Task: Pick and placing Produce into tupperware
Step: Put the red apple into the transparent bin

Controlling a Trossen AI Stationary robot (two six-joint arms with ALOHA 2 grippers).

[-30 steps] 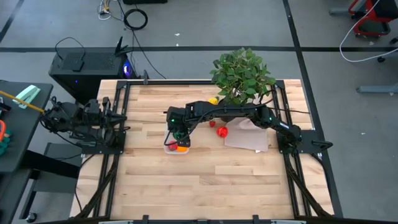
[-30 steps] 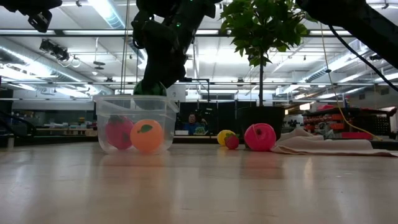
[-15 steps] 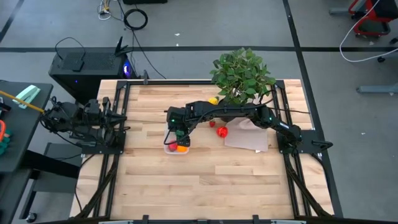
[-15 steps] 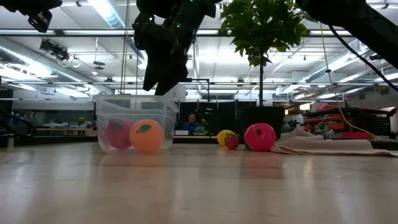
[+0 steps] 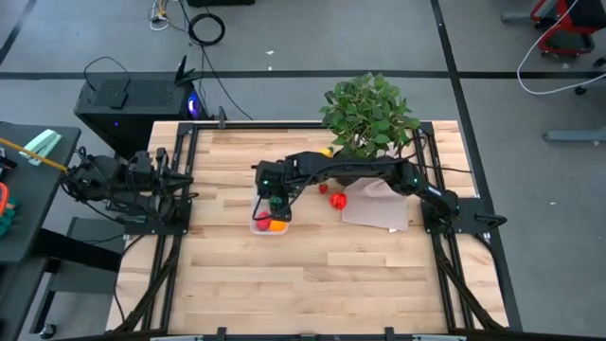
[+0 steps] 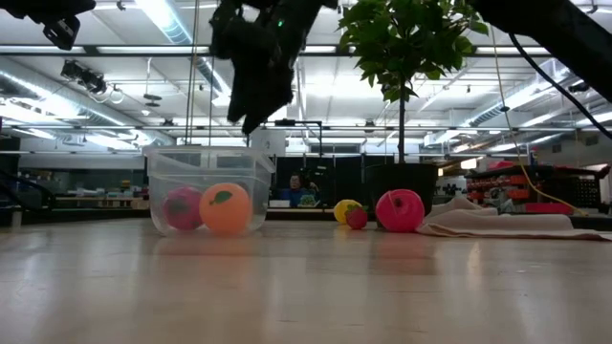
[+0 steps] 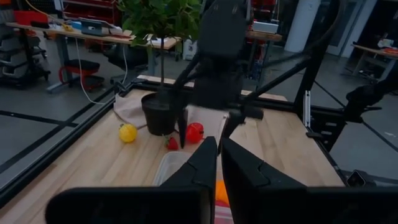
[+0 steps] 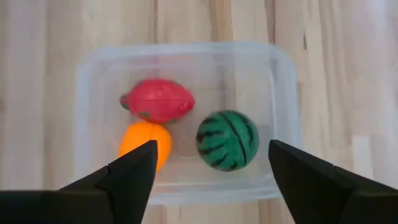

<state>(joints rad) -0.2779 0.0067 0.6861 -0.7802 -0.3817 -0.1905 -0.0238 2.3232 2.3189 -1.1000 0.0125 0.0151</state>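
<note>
above the tupperware (image 8: 186, 121) the right end effector (image 8: 211, 168) hangs, fingers spread wide, gripping nothing. tupperware sits near the counter (image 5: 312, 275) centre and holds a red strawberry (image 8: 158, 99), an orange (image 8: 144, 142) and a small watermelon (image 8: 227, 139). left end effector (image 7: 217, 163) is parked off the counter's left edge, fingers pressed together. a red apple (image 6: 399, 210) and a lemon (image 6: 344, 210) lie loose by the potted plant (image 5: 369, 118).

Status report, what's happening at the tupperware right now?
Right gripper open above the tupperware, jaws empty. Left gripper shut, parked at the table's left edge. Tupperware holds three pieces of produce. Nothing in the way.
</note>
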